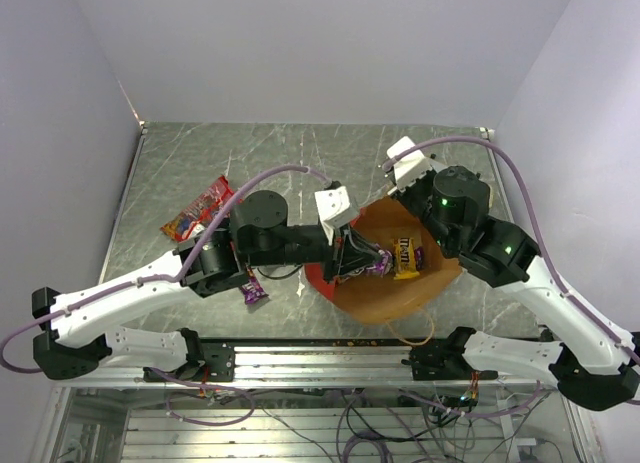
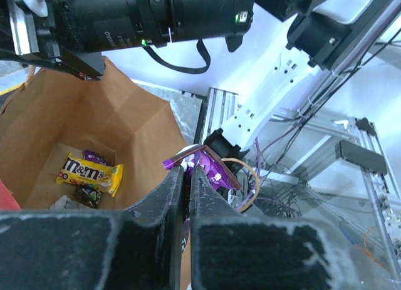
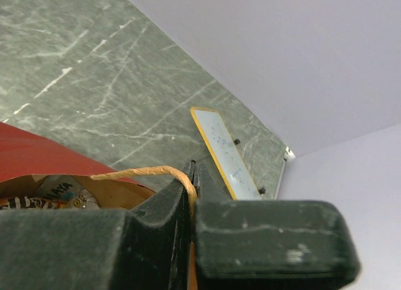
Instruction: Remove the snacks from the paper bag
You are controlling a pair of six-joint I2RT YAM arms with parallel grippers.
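1. The left tool [image 2: 188, 175], nearly closed, pinches a purple wrapper [image 2: 205, 167] at the paper bag [image 1: 400, 295] mouth.
2. The right tool [image 3: 190, 177], fully closed, clamps the loop handle [image 3: 138, 172].
3. The bag lies by the counter [image 1: 300, 153] near edge, with a yellow M&M's packet [image 2: 91, 173] inside.

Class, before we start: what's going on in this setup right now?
Two robot arms are emptying a paper bag of snacks. The right gripper is shut on the bag's loop handle. The left gripper pinches a purple wrapper at the bag's mouth. A yellow packet lies inside, while a red chip bag and another purple packet lie on the table.
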